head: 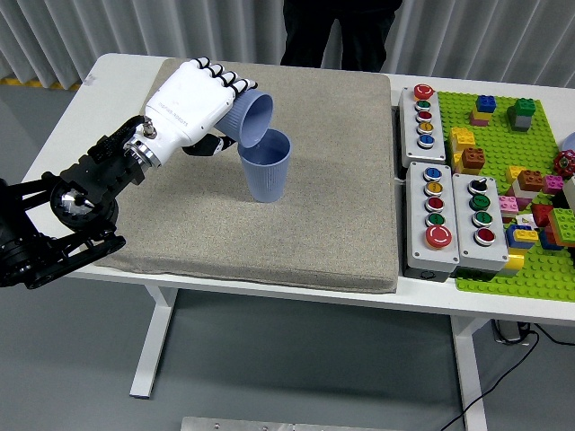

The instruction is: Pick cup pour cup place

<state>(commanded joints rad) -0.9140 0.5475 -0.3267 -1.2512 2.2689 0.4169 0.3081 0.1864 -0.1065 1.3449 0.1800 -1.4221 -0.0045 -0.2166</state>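
Left hand (190, 101) is clamped round a tilted blue cup (252, 118) — mouth tipped down over the rim of an upright blue cup (266, 165) on the grey mat (323, 233), near its middle — button boxes (449, 224) sit right.

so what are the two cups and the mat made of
Held cup in the left hand and standing cup: likely plastic, matte blue-grey, with fine ribbing on the sides. Mat: looks like woven fabric or felt, beige and speckled, with soft, thick edges.
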